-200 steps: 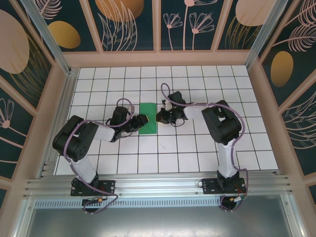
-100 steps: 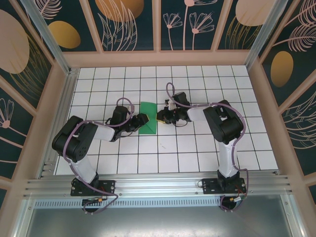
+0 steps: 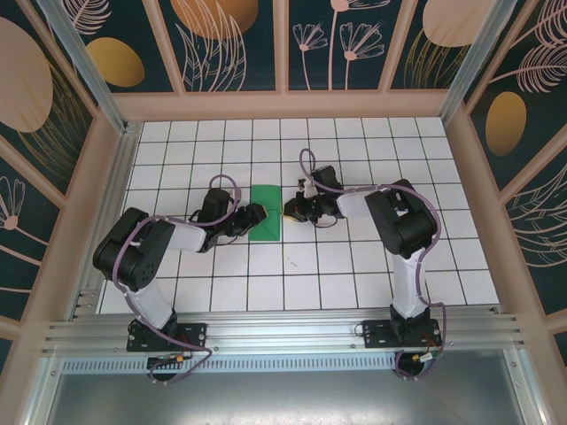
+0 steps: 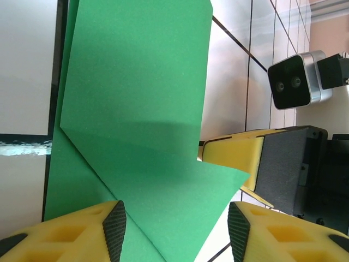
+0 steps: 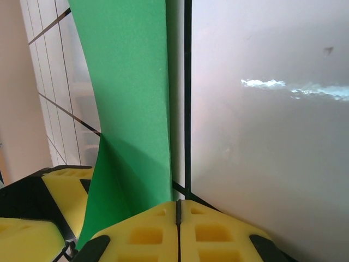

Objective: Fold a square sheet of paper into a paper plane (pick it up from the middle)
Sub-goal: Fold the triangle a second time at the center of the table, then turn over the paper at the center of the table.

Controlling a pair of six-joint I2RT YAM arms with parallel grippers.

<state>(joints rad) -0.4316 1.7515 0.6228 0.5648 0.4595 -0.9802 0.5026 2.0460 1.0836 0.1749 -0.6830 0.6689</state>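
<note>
Overhead, jaw states were unreadable; wrist views showed left gripper (image 4: 175, 221) spread astride paper (image 4: 136, 82), right gripper (image 5: 178, 210) pressed together.

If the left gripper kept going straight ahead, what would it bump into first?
The square sheet of paper. It lies in front of the left gripper, whose jaws stand open, and a folded flap seems raised in its path. Depth is unclear, so it might slide over the flat part first.

Blocked just left of the square sheet of paper (image 3: 265, 205) by the left gripper (image 3: 254, 215), just right by the right gripper (image 3: 291, 210). Free over bare table (image 3: 266, 285) beyond and nearer.
</note>
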